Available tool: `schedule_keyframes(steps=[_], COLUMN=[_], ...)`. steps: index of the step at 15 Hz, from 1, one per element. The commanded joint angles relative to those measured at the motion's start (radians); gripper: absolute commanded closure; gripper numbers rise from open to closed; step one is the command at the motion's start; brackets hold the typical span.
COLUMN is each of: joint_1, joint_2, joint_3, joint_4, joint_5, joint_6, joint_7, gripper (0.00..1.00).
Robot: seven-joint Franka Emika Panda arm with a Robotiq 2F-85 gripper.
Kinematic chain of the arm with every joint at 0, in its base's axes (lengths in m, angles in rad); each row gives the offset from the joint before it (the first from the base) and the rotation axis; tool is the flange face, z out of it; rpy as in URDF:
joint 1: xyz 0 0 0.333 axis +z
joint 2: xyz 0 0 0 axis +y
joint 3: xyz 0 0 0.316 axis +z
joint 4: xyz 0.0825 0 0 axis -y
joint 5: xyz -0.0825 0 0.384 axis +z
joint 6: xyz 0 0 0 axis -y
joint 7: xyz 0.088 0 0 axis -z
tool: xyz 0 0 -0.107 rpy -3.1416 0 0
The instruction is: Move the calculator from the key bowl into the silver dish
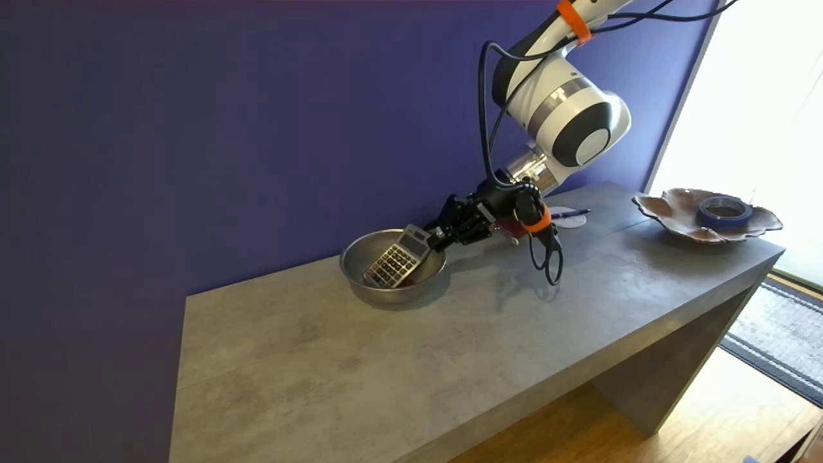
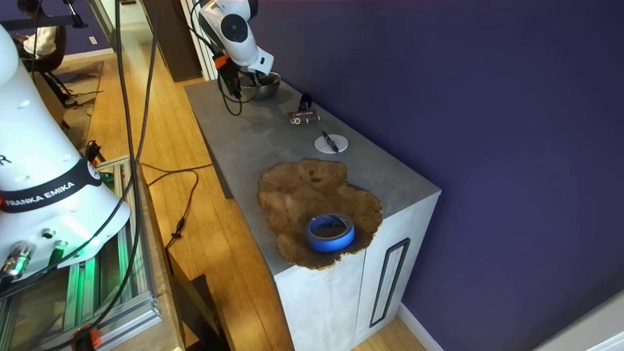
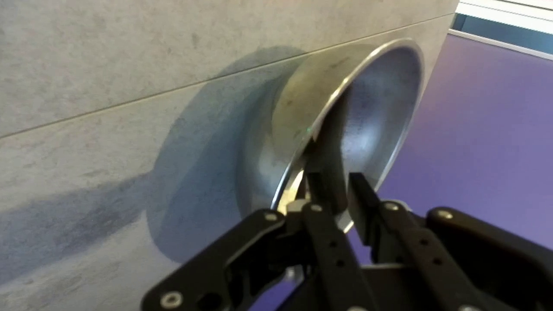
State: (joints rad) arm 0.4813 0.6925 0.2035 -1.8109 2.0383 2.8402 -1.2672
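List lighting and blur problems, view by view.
In an exterior view, white glare washes out the area behind the key bowl; in an exterior view, green light tints the metal rails; in the wrist view, the silver dish throws a dark shadow on the tabletop, and the end effector looks soft, cause unclear.

Dark pen [image 2: 331,141] across white coaster [image 2: 342,144]; maroon wheeled toy [image 2: 303,115] near purple wall [image 2: 487,146]; blue tape roll [image 2: 331,243].
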Motion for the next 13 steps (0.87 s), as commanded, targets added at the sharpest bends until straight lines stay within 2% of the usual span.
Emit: schedule_keyframes(steps=[1,5,8,10,11,12,13], joint_1=[0.015,0.019,0.014,-0.002,-0.016,-0.062,-0.016], joint_2=[0.037,-0.025,-0.201,-0.272,-0.319,-0.344,-0.240], joint_3=[-0.013,-0.023,-0.033,-0.036,-0.037,-0.003,-0.026], joint_4=[0.062,0.023,-0.167,-0.258,-0.313,-0.367,-0.224], joint_5=[0.020,0.055,0.045,0.017,0.018,-0.023,0.001], joint_6=[0.024,0.034,0.088,0.143,0.136,0.090,0.138], joint_7=[-0.014,-0.071,-0.204,-0.250,-0.277,-0.253,-0.236], gripper=[0.49,0.20,0.01,0.00,0.00,0.00,0.00])
